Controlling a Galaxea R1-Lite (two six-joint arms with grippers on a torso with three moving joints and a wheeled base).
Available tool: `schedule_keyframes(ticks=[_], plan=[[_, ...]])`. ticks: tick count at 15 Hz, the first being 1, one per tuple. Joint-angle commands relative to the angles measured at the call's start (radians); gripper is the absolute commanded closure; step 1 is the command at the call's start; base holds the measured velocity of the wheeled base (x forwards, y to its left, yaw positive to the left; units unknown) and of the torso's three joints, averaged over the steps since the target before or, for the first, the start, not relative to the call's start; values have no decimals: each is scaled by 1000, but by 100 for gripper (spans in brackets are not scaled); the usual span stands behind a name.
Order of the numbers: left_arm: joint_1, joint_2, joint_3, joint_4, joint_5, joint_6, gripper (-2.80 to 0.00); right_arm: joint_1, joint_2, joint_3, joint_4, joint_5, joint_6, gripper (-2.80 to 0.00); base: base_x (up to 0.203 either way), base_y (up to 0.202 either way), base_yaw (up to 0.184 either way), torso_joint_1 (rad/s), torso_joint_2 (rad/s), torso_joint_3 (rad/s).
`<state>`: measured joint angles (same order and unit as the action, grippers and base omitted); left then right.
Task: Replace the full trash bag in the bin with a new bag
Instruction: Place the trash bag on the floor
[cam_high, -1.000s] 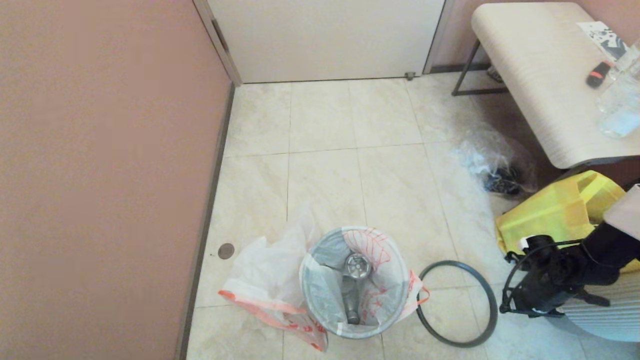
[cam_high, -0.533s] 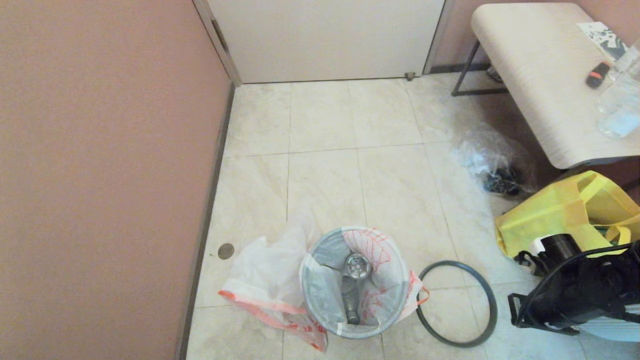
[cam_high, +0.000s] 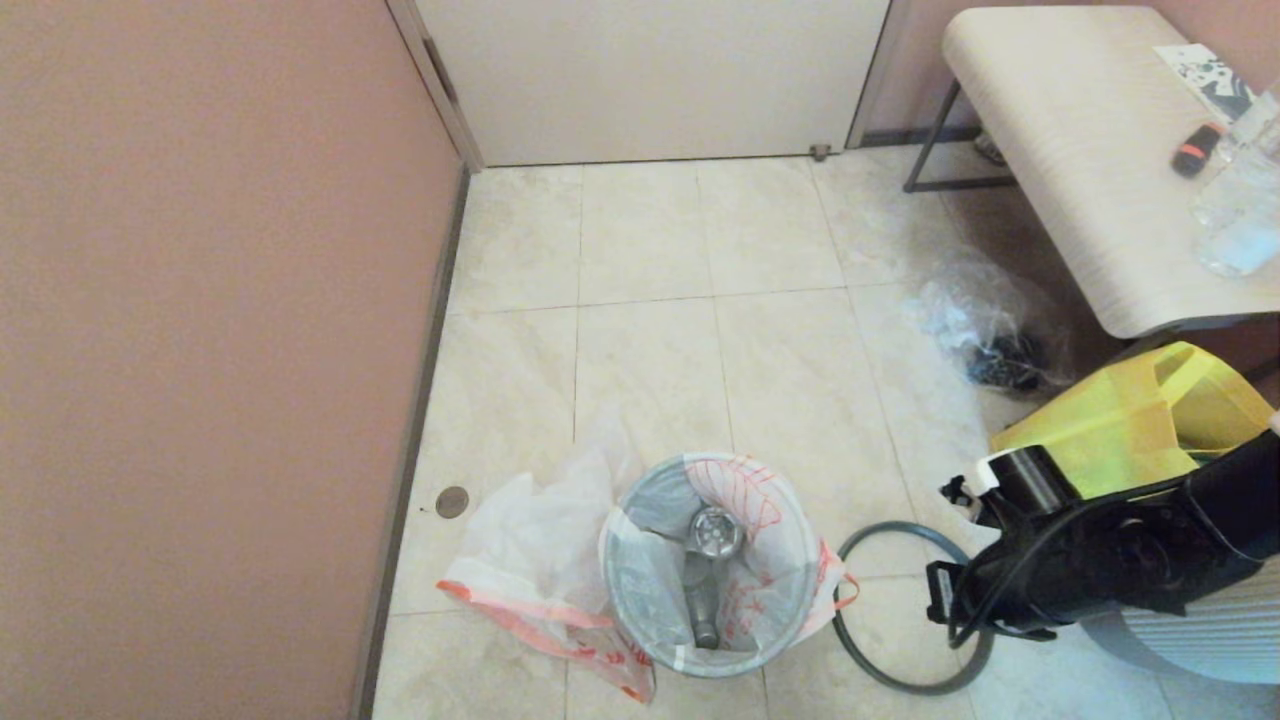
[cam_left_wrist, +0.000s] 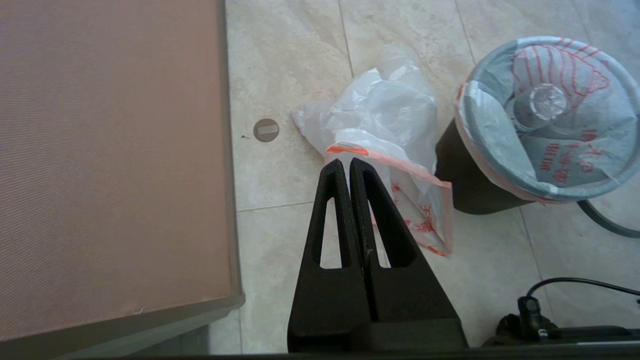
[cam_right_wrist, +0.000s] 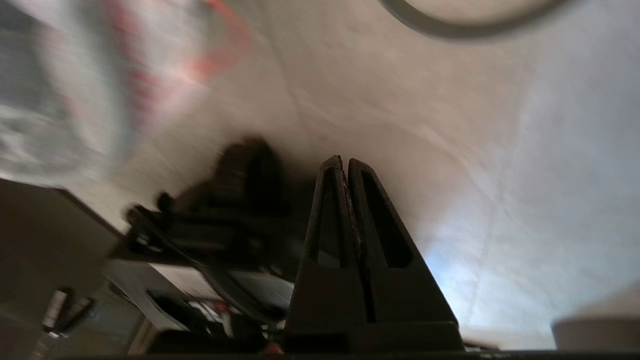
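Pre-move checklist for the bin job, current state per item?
1. Hoop off the bin, lying on the floor beside it: ok.
2. Bag in bin has a bottle inside, rim folded over the edge: ok.
3. Spare bag on floor beside the bin: ok.
4. Right claw shut, holding nothing: ok.
5. Left claw shut, empty, parked short of the spare bag: ok.
6. Right claw's distance to the hoop: cannot tell.

The bin (cam_high: 708, 565) stands upright, bag-lined, its hoop (cam_high: 880, 640) lying beside it.
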<state>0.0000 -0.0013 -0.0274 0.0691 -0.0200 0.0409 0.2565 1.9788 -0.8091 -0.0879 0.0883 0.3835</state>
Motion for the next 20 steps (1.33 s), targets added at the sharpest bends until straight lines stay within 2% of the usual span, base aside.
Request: schedule_keyframes(ticks=[1,5,7,12,17,20], plan=[[0,0,0,1,0,1,0,48,50,-47,-1,-12,15,-280,0,0,0,0,0,0],[0,1,0,0,0,1,0,85,147,-154,-1,-63,77,-280,0,0,0,0,0,0],[0,1,0,1,0,1,0,83,202,-201,-2,-104,81,-280,0,0,0,0,0,0],[0,1,0,0,0,1,0,78,272,-271,-3,-136,82,-280,0,0,0,0,0,0],[0,1,0,0,0,1,0,76,301,-278,-3,-140,83,-280,0,0,0,0,0,0],[0,0,0,0,0,1,0,78,285,-238,-3,-145,84,-280,0,0,0,0,0,0]])
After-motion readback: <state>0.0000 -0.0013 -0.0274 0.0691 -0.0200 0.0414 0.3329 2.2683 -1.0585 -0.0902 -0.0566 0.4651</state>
